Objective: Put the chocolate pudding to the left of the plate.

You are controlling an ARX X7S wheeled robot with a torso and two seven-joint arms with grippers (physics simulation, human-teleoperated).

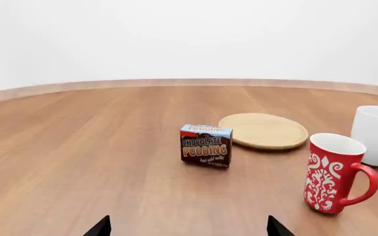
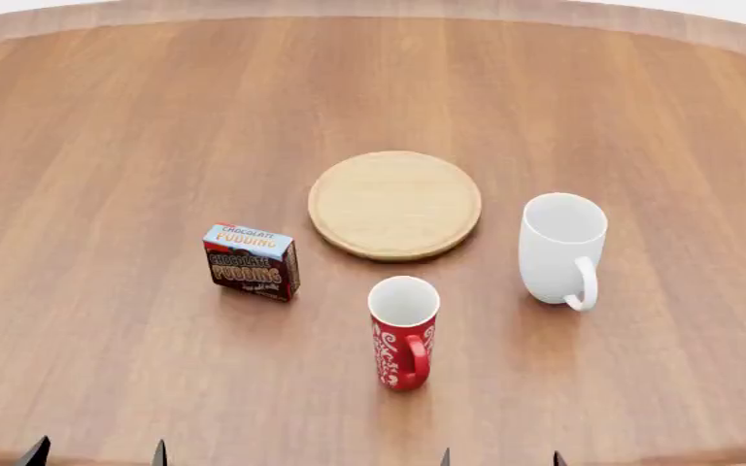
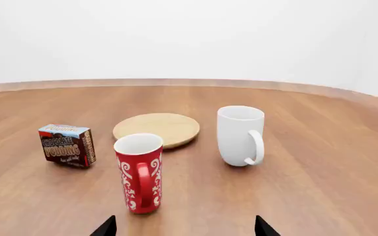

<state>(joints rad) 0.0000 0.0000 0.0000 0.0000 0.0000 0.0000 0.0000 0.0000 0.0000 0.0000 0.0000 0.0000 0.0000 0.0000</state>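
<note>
The chocolate pudding (image 2: 253,261) is a small dark brown carton with a light blue top. It stands upright on the wooden table, to the front left of the plate (image 2: 395,204), a pale round wood disc. Both also show in the left wrist view, pudding (image 1: 206,145) and plate (image 1: 263,130), and in the right wrist view, pudding (image 3: 67,145) and plate (image 3: 157,129). My left gripper (image 2: 97,452) is open and empty at the near table edge, well short of the pudding. My right gripper (image 2: 500,457) is open and empty, just in front of the red mug.
A red patterned mug (image 2: 402,332) stands in front of the plate, handle toward me. A white mug (image 2: 562,249) stands to the plate's right. The round wooden table (image 2: 114,116) has a raised rim at the far edge; a white wall lies beyond.
</note>
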